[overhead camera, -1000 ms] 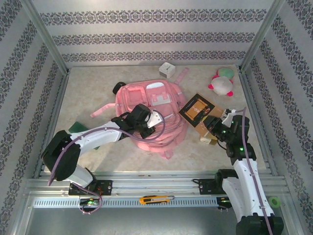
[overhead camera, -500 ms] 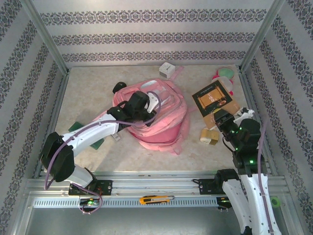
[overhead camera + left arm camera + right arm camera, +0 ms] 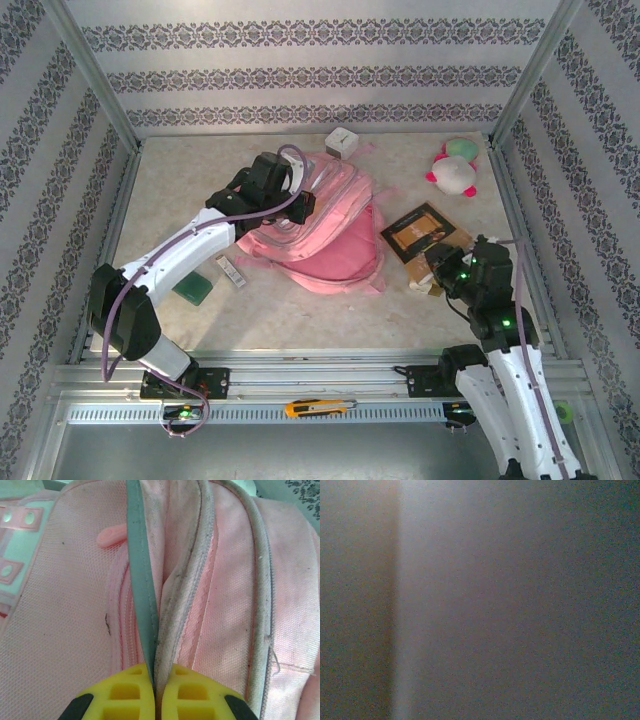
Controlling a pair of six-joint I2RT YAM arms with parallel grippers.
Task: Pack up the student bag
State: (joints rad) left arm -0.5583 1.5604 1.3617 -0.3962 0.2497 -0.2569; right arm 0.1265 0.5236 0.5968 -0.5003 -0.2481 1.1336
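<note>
The bag (image 3: 335, 245) lay mid-surface (image 3: 180, 190), toward the back; the left claw (image 3: 156, 674) clenched its grey trim (image 3: 142, 580); the right claw (image 3: 440, 268) sat at the book's (image 3: 420, 230) near corner, grip unclear; back-left room lay open.

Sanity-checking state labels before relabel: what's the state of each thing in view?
student bag: on the table, one edge pinched
left gripper: shut on the student bag's edge
right gripper: at the book's near corner, grip unclear
book: closed, outside the bag
plush toy: lying loose, untouched
</note>
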